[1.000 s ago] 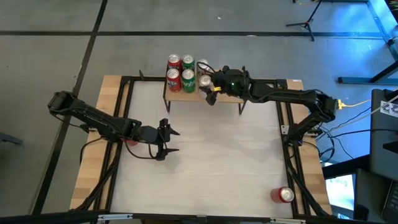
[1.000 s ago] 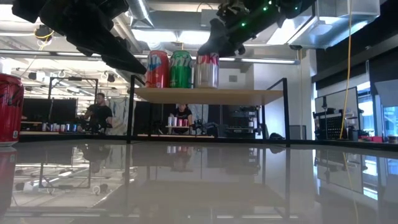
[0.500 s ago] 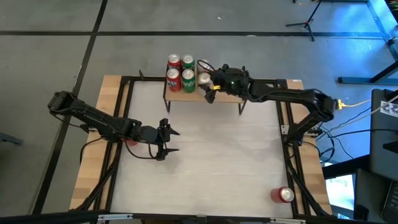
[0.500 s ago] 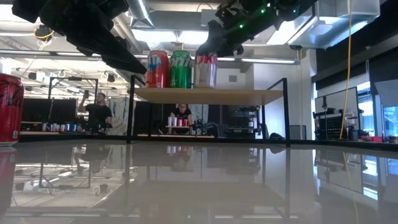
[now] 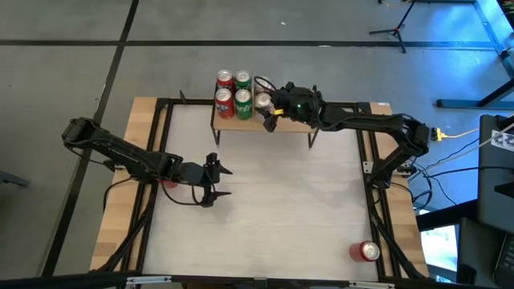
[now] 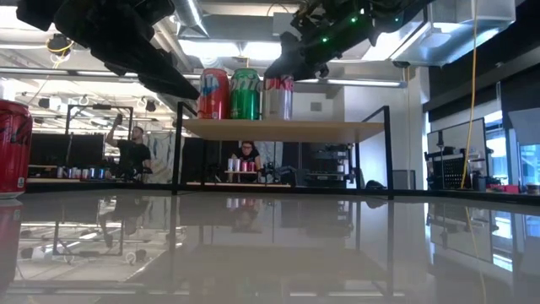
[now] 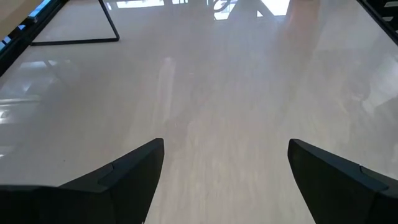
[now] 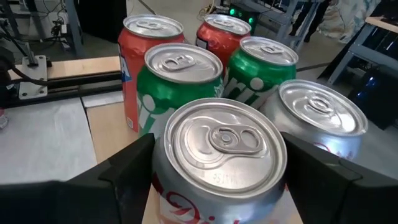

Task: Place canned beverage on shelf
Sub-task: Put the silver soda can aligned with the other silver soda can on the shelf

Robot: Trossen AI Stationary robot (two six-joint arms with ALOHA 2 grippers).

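The right tool (image 5: 267, 103) is at the shelf (image 5: 289, 127), its two fingers standing either side of a silver can (image 8: 219, 163) with red lettering. In the right wrist view the fingers flank the can's wall closely; whether they press on it or stand just clear cannot be told. The can is upright on the shelf board, in the front row, just beside a green can (image 8: 180, 81). Behind stand one red can, a second green can and another silver can (image 8: 320, 118), with another red can in the front row beyond the green one, all upright and packed close.

The left tool (image 5: 215, 181) hangs over the bare tabletop (image 5: 281, 201), its fingers spread wide with nothing between them. A further red can (image 5: 366, 251) stands at the near right corner of the tabletop, well apart from the shelf.

Judgement on handling: a sealed beverage can is probably moderately heavy, rigid while full, with a smooth, slippery wall that dents under excess squeeze. The sound hold is across the middle of the cylinder wall, the can kept upright. The neighbours stand close, so any sideways push risks toppling them.
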